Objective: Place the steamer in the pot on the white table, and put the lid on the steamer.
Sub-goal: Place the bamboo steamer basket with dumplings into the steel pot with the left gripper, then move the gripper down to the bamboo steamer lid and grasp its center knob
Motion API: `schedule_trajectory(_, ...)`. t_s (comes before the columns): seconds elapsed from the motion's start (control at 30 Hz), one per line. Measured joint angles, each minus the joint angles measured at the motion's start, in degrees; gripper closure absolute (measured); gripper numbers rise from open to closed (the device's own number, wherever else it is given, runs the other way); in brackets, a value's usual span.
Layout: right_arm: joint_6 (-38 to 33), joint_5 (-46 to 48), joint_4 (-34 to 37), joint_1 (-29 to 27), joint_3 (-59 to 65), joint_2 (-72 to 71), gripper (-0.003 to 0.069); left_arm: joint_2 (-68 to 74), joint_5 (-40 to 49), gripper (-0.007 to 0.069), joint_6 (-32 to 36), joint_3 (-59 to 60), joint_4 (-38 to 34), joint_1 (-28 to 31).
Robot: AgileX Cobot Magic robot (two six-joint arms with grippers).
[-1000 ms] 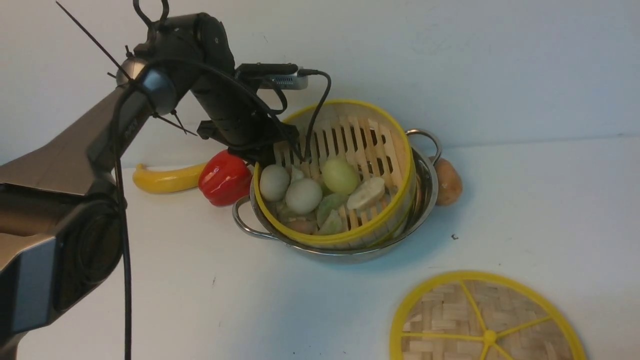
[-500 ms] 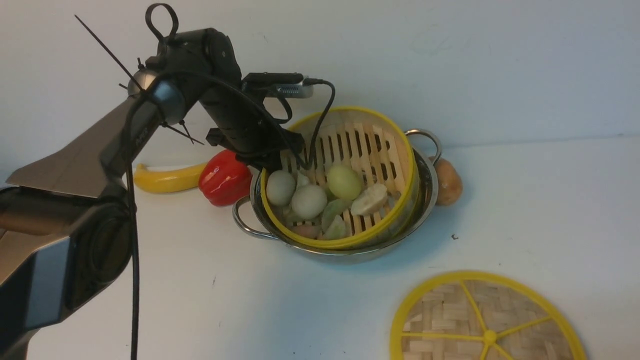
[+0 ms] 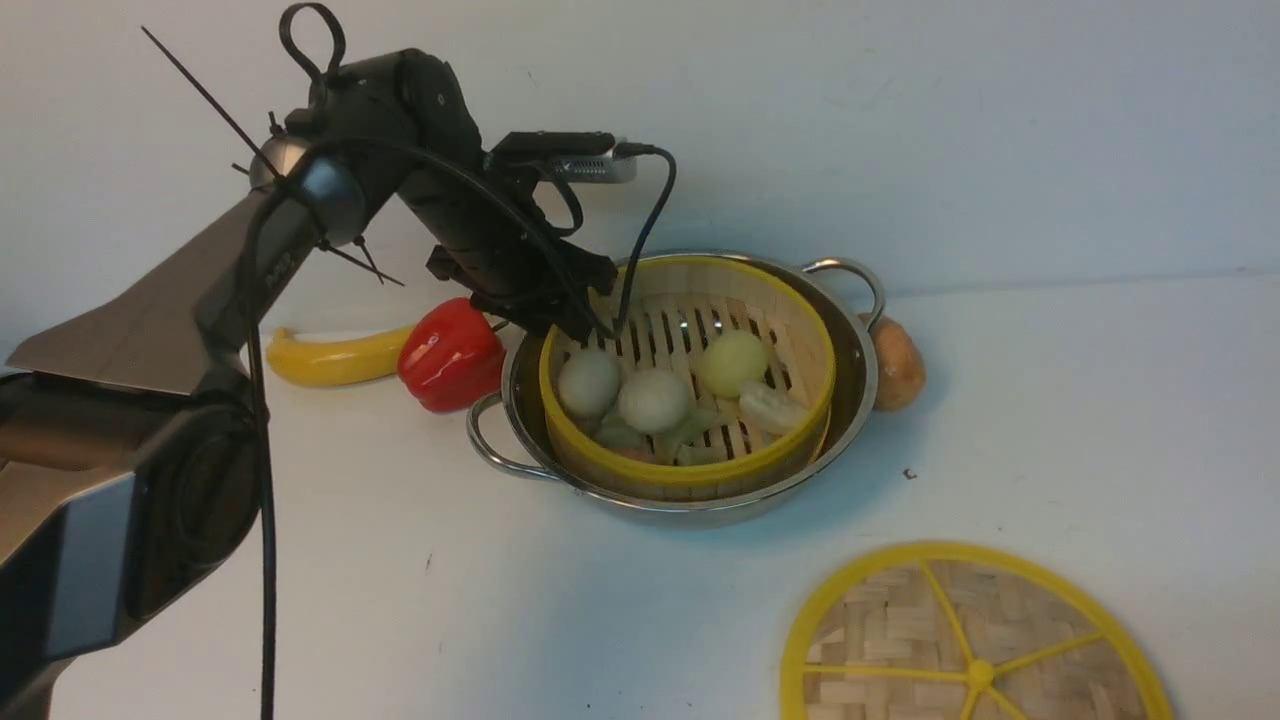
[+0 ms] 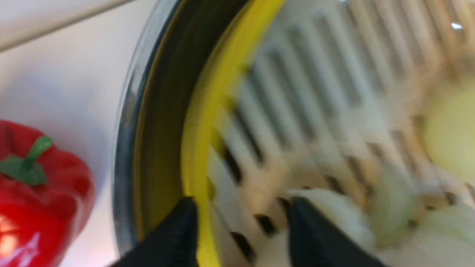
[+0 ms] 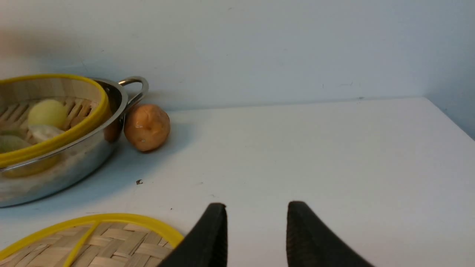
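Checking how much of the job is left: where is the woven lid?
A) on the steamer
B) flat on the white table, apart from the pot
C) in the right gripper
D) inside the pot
B: the lid lies flat on the white table, apart from the pot, while the steamer in the pot stands uncovered and the right gripper is open and empty.

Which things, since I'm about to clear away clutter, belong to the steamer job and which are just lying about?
Job: round bamboo steamer basket with yellow rims, sitting in the wide shiny steel pot; flat woven bamboo lid with yellow rim, lying on the white table.
Lying about: red bell pepper, yellow banana, brown potato.
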Motion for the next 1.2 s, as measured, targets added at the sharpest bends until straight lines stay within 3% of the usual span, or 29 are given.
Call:
schedule_trajectory(0.07,0.0,0.0,0.0,0.0,0.0,0.0,0.0417,-0.2,-0.1,0.0188,0.4,-0.1,-0.3,0.0)
schedule_trajectory(0.2,0.0,0.0,0.0,0.0,0.0,0.0,0.0417,-1.9,0.3,0.0100,0.7,-0.1,-0.4,0.0)
schedule_trajectory(0.3,0.0,0.0,0.0,0.0,0.0,0.0,0.0417,-4.6,0.8,0.0090,0.7,-0.1,1.3,0.0)
schedule_trajectory(0.53,0.0,0.0,0.0,0.0,0.0,0.0,0.0417,-14.3,3.4,0.0126,-2.0,-0.1,13.5,0.0)
schedule_trajectory(0.63,0.0,0.0,0.0,0.0,0.0,0.0,0.0417,-17.8,3.6,0.0176,-4.2,-0.1,17.6,0.0)
schedule_trajectory(0.83,0.0,0.0,0.0,0.0,0.0,0.0,0.0417,-24.4,3.6,0.0358,-5.9,-0.1,19.7,0.0)
schedule_trajectory(0.9,0.0,0.0,0.0,0.0,0.0,0.0,0.0417,-27.6,3.6,0.0496,-7.5,-0.1,18.3,0.0)
schedule_trajectory(0.97,0.0,0.0,0.0,0.0,0.0,0.0,0.0417,-29.4,3.6,0.0583,-9.4,-0.1,15.2,0.0)
schedule_trajectory(1.03,0.0,0.0,0.0,0.0,0.0,0.0,0.0417,-31.1,3.6,0.0631,-10.6,-0.1,11.7,0.0)
schedule_trajectory(1.2,0.0,0.0,0.0,0.0,0.0,0.0,0.0417,-32.3,3.6,0.0646,-10.4,-0.2,6.8,0.0)
